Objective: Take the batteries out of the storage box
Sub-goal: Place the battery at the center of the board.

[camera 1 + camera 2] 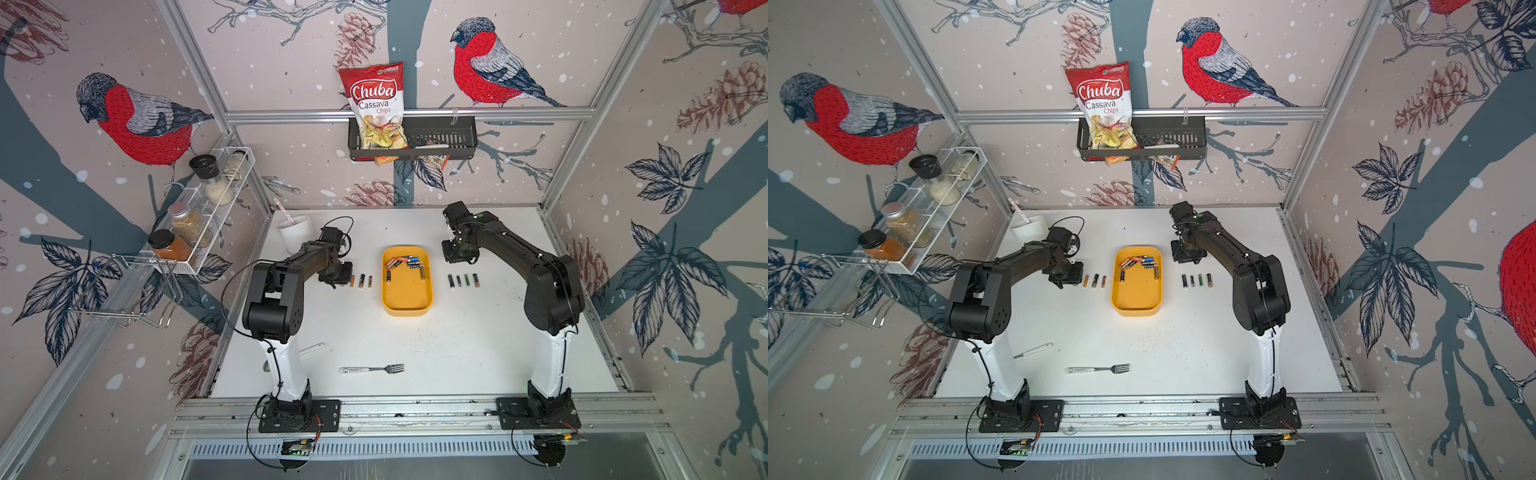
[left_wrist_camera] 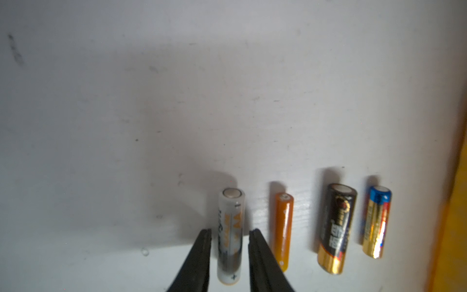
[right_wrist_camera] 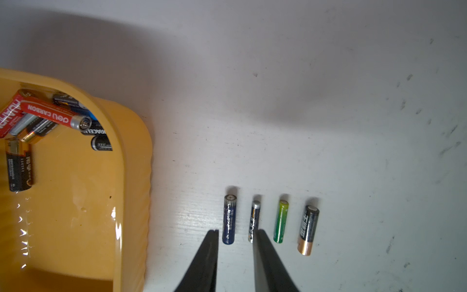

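The yellow storage box [image 1: 407,301] sits mid-table with several batteries [image 1: 405,266] heaped at its far end, also in the right wrist view [image 3: 55,116]. My left gripper [image 2: 230,231] is open, its fingers standing either side of a white battery [image 2: 230,215] on the table with small gaps. Beside it lie an orange battery [image 2: 284,227], a black-gold battery [image 2: 336,227] and a blue-gold battery [image 2: 376,222]. My right gripper [image 3: 236,231] is open and empty above a row of several batteries [image 1: 463,280] right of the box.
A fork [image 1: 374,368] and a white-handled utensil [image 1: 311,348] lie near the front. A white cup [image 1: 295,232] stands at the back left. A spice rack [image 1: 199,216] hangs on the left wall, and a black basket [image 1: 453,141] with a chips bag on the back wall.
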Controlling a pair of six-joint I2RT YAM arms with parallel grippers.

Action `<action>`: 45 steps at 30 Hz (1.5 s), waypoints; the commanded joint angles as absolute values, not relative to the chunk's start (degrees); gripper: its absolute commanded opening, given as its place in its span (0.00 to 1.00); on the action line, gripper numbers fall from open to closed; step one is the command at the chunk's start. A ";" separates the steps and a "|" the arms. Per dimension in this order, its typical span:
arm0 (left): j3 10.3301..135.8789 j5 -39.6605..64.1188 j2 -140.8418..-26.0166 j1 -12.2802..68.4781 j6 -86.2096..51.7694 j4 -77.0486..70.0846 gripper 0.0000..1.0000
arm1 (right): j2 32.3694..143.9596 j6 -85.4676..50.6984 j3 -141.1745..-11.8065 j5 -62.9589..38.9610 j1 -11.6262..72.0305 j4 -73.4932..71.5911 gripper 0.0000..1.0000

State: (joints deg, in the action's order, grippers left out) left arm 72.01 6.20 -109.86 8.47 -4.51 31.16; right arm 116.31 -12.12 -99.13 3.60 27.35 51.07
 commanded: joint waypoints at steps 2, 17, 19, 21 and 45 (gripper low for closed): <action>72.24 6.63 -109.18 8.35 -4.74 32.35 0.33 | 116.24 -12.69 -99.18 4.13 27.49 51.26 0.30; 73.03 7.11 -107.30 8.35 -5.36 32.70 0.38 | 116.98 -13.27 -102.23 4.52 29.41 52.49 0.30; 73.42 7.16 -107.14 8.34 -5.49 32.91 0.38 | 117.41 -13.46 -103.30 4.61 30.23 52.91 0.30; 73.78 7.21 -107.06 8.35 -5.45 33.04 0.39 | 117.89 -13.61 -104.39 4.54 30.97 53.15 0.30; 72.83 9.45 -103.93 8.34 -6.83 32.87 0.40 | 131.37 -21.14 -117.61 -4.18 43.03 47.86 0.31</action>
